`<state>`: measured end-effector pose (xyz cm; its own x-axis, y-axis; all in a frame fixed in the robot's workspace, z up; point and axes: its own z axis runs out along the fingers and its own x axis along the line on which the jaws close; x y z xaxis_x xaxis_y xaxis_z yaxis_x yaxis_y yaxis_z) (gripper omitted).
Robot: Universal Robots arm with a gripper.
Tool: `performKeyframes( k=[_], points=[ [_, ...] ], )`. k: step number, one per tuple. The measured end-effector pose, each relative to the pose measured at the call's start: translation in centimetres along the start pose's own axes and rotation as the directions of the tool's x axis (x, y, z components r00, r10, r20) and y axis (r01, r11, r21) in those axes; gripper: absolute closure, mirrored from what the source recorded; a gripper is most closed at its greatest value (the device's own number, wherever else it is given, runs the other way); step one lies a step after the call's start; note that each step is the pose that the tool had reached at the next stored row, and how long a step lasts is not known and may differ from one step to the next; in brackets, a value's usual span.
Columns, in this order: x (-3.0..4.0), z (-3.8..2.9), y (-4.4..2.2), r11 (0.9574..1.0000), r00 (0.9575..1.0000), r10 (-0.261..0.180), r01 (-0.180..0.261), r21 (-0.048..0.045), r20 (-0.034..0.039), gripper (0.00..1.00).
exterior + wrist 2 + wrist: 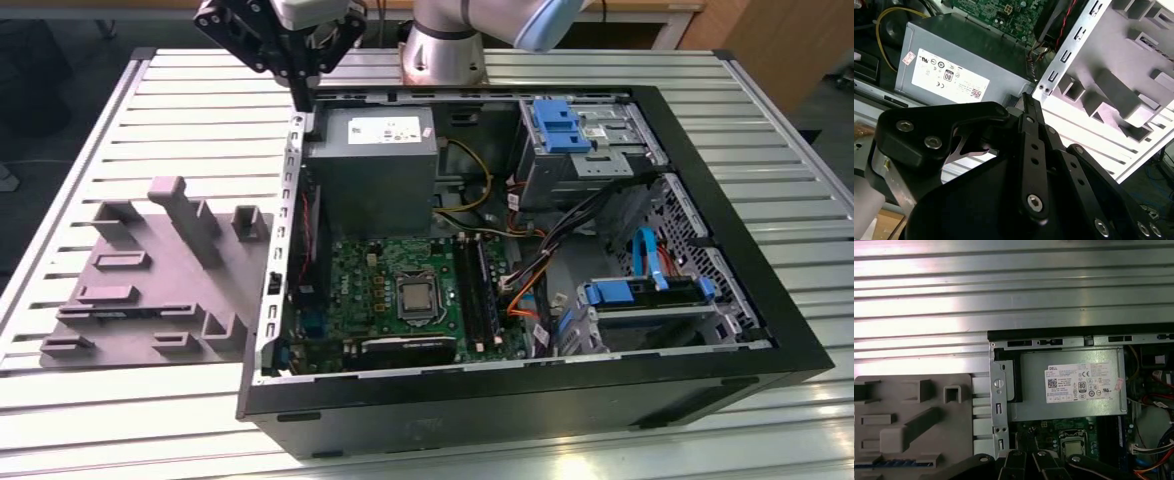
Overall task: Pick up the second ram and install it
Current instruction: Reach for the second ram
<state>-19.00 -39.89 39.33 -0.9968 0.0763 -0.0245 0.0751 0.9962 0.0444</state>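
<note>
Hovering at a corner of the computer case (534, 400), the gripper (304, 103) had its fingers pinched together beside the white-labelled power supply (371, 175).

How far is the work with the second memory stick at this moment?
Done: nothing visible yet. In hand: the gripper hangs shut over a corner of the computer case, carrying no stick. Left: what looks like the memory stick lies in the grey block; lifting it and seating it in the slots remain.

Workshop: slatted metal bench (134, 425), opened computer (534, 400)
</note>
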Motion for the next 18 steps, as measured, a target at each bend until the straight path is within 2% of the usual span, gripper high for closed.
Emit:
performKeyframes(
  k=[18],
  points=[
    [1.23, -0.04, -0.09, 1.0, 1.0, 0.0, 0.0, 0.0001, 0.0, 0.89]
  ],
)
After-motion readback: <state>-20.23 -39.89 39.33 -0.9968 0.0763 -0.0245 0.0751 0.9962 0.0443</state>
